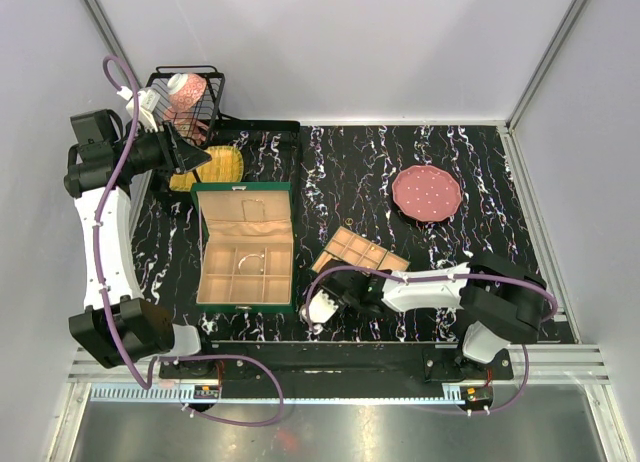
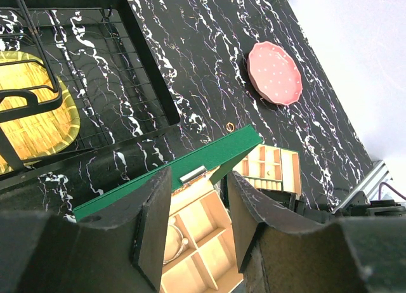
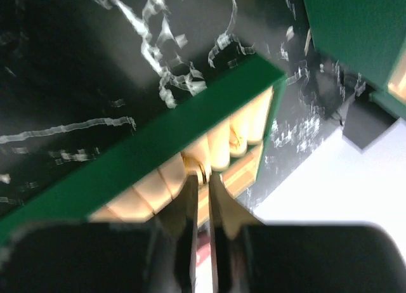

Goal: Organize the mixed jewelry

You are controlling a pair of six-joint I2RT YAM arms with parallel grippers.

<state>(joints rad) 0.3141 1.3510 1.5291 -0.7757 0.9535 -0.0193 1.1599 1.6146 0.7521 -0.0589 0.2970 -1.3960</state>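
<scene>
Black, white-veined desk (image 1: 480, 162) seen from above, with two robot arms at its near edge. An open green jewelry box (image 1: 246, 189) sits left of centre, its beige compartments facing up. We see a thin hoop (image 1: 255, 257) lying in one compartment. A loose beige compartment tray (image 1: 352, 250) lies just right of the box, and a pink dotted plate (image 1: 427, 193) sits farther back on the right. At the back left stands a black wire basket (image 1: 200, 87), with a yellow woven plate (image 1: 215, 167) beside it.

We see the left tool (image 1: 188, 154) raised near the basket, holding nothing. In its wrist view the left tool (image 2: 198, 179) has its fingers spread apart above the box lid. Beyond the lid a small gold ring (image 2: 229, 125) lies on the bare desk.

We see the right tool (image 1: 322, 307) low at the front, near the box's right front corner. In its wrist view the right tool (image 3: 202, 179) is nearly closed, pinching a tiny gold piece (image 3: 201, 171). It sits against a green edge backed by beige padded slots. That edge belongs to the tray.
</scene>
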